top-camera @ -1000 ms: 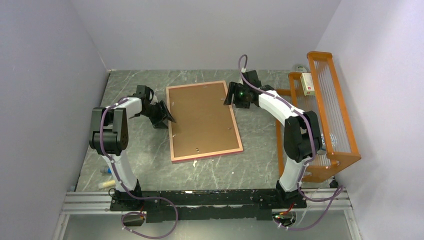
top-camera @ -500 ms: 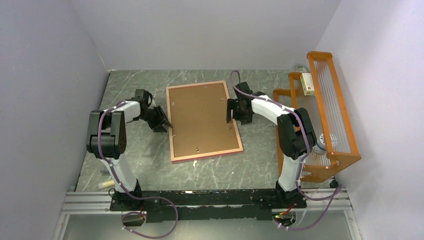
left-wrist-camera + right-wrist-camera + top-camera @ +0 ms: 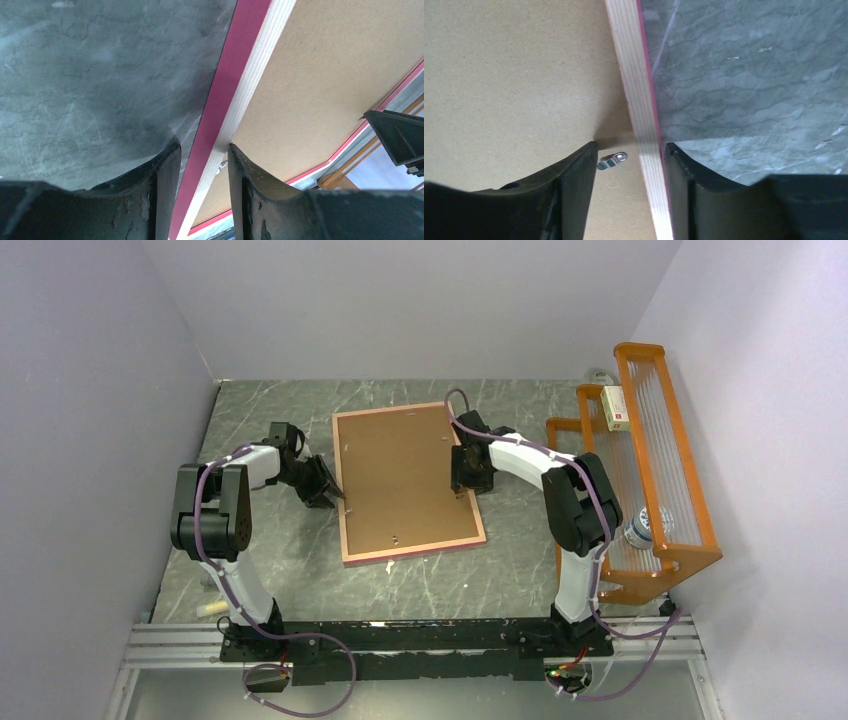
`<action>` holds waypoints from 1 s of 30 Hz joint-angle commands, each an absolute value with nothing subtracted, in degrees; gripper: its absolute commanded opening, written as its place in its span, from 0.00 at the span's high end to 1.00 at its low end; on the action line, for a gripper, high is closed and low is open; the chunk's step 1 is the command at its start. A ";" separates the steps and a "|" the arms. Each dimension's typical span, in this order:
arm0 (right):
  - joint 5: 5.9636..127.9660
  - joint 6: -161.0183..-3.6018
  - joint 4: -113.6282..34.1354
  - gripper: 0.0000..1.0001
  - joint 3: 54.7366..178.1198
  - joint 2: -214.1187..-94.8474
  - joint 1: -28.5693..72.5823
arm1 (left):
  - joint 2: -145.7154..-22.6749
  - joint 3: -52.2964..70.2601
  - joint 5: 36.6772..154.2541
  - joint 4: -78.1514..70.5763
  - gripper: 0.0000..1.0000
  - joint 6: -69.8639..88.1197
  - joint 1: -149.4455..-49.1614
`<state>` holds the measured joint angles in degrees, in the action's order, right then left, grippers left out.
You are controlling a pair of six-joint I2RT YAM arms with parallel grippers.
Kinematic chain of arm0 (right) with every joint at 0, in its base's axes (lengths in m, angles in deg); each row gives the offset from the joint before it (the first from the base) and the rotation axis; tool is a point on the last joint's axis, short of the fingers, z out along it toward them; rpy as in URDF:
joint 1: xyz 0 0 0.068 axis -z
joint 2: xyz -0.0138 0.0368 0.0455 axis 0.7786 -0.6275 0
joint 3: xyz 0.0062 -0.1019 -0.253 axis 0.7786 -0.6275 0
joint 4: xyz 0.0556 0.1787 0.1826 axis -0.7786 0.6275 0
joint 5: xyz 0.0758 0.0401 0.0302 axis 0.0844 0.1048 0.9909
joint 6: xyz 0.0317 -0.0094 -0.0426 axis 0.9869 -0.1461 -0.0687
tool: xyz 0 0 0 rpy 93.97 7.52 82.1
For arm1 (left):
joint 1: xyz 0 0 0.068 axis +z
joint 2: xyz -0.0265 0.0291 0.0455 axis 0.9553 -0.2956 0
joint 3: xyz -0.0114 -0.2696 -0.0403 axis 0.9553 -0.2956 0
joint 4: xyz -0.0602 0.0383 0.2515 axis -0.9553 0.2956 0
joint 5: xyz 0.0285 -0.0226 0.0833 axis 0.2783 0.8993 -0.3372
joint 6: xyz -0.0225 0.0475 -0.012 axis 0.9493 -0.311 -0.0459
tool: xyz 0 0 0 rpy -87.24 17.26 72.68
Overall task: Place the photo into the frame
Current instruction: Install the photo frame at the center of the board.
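Note:
The frame [image 3: 412, 548] lies back-up in the middle of the table, with a pink rim. The brown backing board [image 3: 405, 475] sits in it. The photo is hidden. My left gripper [image 3: 331, 491] is open and low at the frame's left edge. In the left wrist view the gripper [image 3: 200, 147] straddles the pink and pale wood rail [image 3: 225, 75]. My right gripper [image 3: 462, 481] is open at the right edge. In the right wrist view the gripper [image 3: 631, 146] straddles the pale rail [image 3: 634, 75], and a metal tab [image 3: 613, 160] lies on the board [image 3: 514, 75] between its fingers.
An orange wire rack [image 3: 690, 502] stands along the right wall. It holds a white box [image 3: 615, 407] and a bottle [image 3: 645, 525]. Small items [image 3: 212, 608] lie at the near left by the left arm's base. Walls close in the left, back and right.
My right gripper has moved nearer along the frame's right edge and come down onto it. My left gripper has shifted slightly at the left edge. The frame has not moved.

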<state>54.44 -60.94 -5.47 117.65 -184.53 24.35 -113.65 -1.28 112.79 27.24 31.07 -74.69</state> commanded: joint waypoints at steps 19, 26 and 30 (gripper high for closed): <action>57.33 -64.38 -2.25 0.42 115.81 -182.65 23.89 | -113.98 -2.59 111.70 28.55 0.54 29.89 -74.61; 56.74 -65.30 -1.24 0.56 115.68 -182.22 23.89 | -114.00 -2.74 111.90 28.39 0.55 29.91 -74.70; 55.54 -65.40 -1.17 0.63 115.75 -182.20 23.89 | -114.13 -2.70 111.90 28.42 0.55 29.86 -74.66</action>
<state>56.62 -64.57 -4.35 116.15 -183.24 24.33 -113.60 -1.47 113.07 27.18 31.20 -74.63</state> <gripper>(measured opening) 0.395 0.455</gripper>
